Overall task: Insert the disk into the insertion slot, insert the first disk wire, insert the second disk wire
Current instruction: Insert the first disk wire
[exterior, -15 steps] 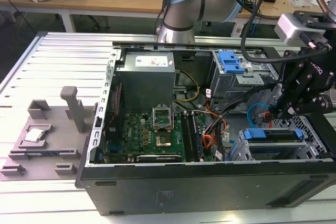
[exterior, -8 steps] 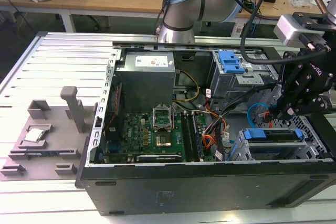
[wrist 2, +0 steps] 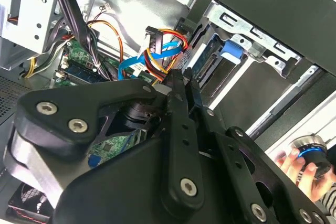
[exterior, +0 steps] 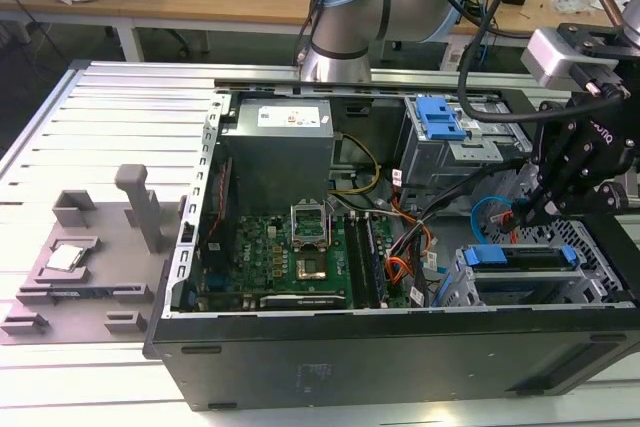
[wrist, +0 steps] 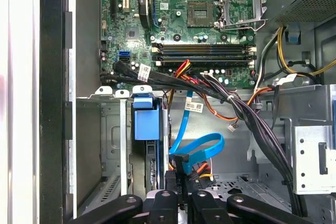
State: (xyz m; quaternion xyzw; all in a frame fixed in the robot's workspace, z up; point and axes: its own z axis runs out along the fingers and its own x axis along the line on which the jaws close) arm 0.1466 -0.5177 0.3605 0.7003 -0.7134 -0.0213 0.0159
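The jaws stand almost closed, pinched on a black plug [wrist: 176,162] where the blue flat cable [wrist: 202,148] and a red, yellow and orange wire bundle [wrist: 206,170] come together; which of the two leads the plug belongs to I cannot tell. The gripper [exterior: 520,212] hangs at the exterior view's right, just above the rear of the insertion slot [exterior: 455,287], likely so the plug lines up with the drive's connector edge. The disk [exterior: 520,256] already sits inside that cage, its blue carrier handle level with the cage's top rim. Room is tight. The cage's perforated wall and the case's black side wall [exterior: 400,357] close in on the near side. A thick black cable loom [wrist: 247,119] crosses towards the motherboard [wrist: 173,30]. The taller bay [exterior: 440,117] stands beyond on the far side.
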